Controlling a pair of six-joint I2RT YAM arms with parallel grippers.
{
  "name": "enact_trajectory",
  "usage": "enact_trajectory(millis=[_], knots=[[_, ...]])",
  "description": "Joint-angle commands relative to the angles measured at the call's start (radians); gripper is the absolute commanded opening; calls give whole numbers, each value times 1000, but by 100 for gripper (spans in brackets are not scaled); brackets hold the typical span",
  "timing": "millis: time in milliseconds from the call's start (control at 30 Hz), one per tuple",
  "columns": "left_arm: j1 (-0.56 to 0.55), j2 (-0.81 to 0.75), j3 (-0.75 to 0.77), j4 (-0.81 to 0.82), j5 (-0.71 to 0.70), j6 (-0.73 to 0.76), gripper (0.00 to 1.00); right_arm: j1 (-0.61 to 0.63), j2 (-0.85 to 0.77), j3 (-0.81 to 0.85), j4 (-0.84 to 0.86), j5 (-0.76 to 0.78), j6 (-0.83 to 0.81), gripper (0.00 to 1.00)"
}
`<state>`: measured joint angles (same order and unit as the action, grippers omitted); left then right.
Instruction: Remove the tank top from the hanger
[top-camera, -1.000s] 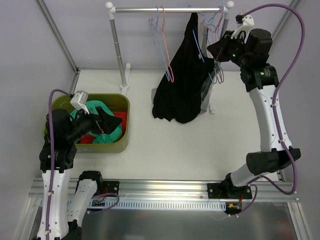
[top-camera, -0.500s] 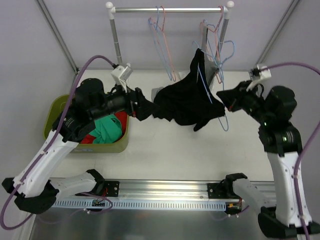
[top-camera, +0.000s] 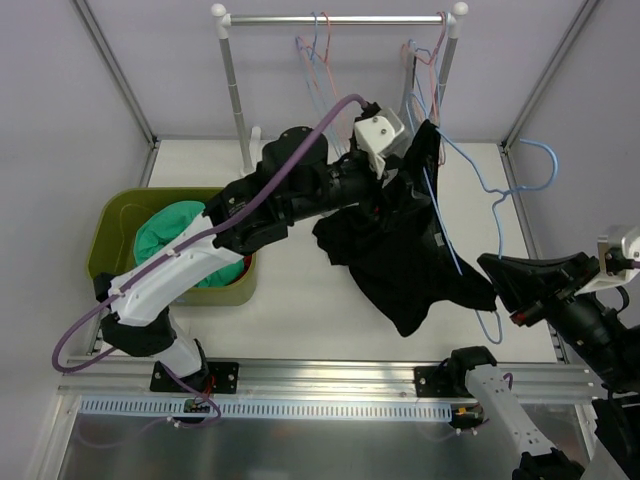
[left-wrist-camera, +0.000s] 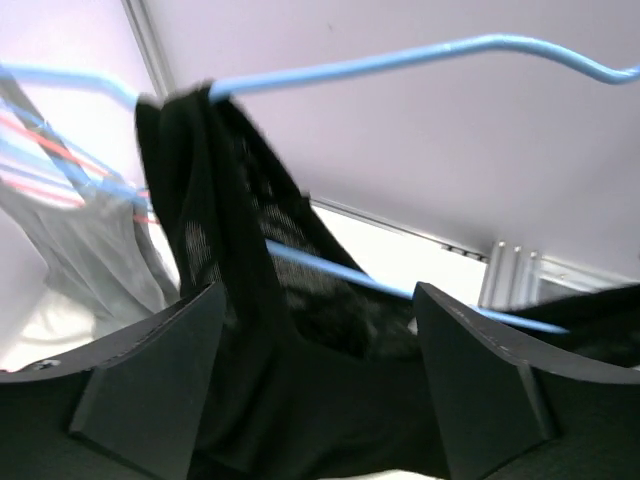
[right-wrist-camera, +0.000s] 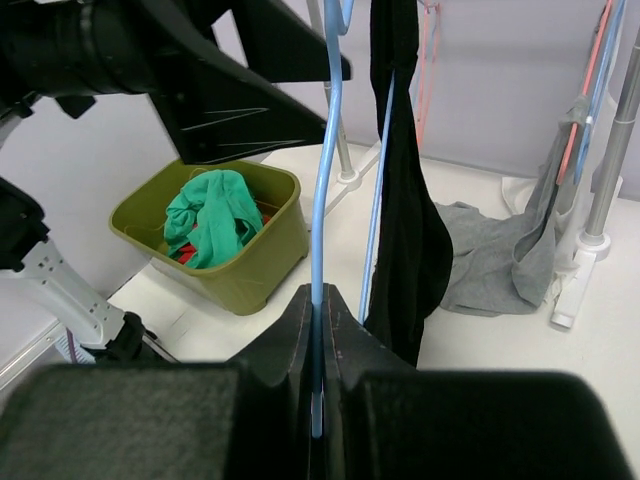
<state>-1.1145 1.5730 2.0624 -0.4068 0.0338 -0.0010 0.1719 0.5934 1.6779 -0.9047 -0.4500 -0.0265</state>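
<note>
With the right jaws pinching the hanger (right-wrist-camera: 320, 250), close the wide-open left jaws squarely on the tank top (left-wrist-camera: 215, 230) strap before pulling.

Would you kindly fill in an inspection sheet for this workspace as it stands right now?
Surface: white table, no spills seen.
Job's things: black tank top draped on the blue hanger, whose hook is off the rack.
Clutter: green bin holding a green cloth; grey garment at the rack's foot; spare hangers on the rail.
Hands: left hand open, fingers either side of the tank top's fabric; right hand shut on the blue hanger's wire.
Cables: purple cable arching along the left arm, no snag seen.
Surroundings: pale walls, metal frame posts.
</note>
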Motion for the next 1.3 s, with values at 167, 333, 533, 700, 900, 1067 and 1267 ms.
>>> enact_trajectory(millis=[167,333,533,700,900,1067,1267], knots=[[-33,79,87,74,-127,118,52,18,14,131,-89,-36,-26,0],[-39,76,56,91,-201,133,55,20,19,141,-88,-49,-27,0],[-39,76,33,121,-190,148,27,20,16,141,-65,-130,-16,0],[-39,81,35,141,-248,133,0,21,9,125,-63,-92,-30,0],[-36,39,39,181,-726,47,0,38,-6,80,-103,-90,-88,0],[7,-22,-8,191,-972,-28,0,78,-43,60,-128,-110,-124,0],[39,-79,-99,188,-882,-76,0,118,-72,65,-108,-155,-138,0]])
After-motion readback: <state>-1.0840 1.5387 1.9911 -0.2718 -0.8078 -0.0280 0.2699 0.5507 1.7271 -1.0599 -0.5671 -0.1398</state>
